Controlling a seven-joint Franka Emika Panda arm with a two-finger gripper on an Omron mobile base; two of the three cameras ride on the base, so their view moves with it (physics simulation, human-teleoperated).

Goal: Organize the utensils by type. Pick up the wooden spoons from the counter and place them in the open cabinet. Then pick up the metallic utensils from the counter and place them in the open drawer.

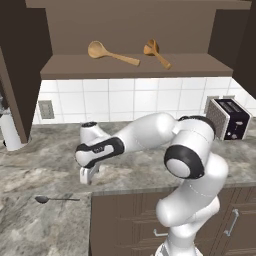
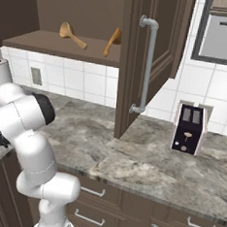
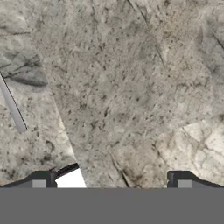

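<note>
Left base view: both tan wooden spoons [image 1: 112, 54] [image 1: 157, 54] lie on the shelf of the dark brown open wall cabinet [image 1: 135, 67], so step 1 looks done. Step 2, metal utensils, is in hand. A thin dark metal spoon w/ small head [image 1: 55, 199] lies near the front edge of the grey-brown marbled stone counter [image 1: 45, 160], left of the end effector [image 1: 89, 175], which hangs low over the counter, apart from the spoon.

Right base view: spoons on the shelf, cabinet door open, black toaster [image 2: 189, 128] toward the counter's back.

Hand view: fingertips [image 3: 40, 180] stand fully spread, nothing between them; bare counter below, a grey utensil handle [image 3: 12, 107] at left.

Next: shift toward the dark spoon, drop, close on its handle. Can't tell where the drawer is.
</note>
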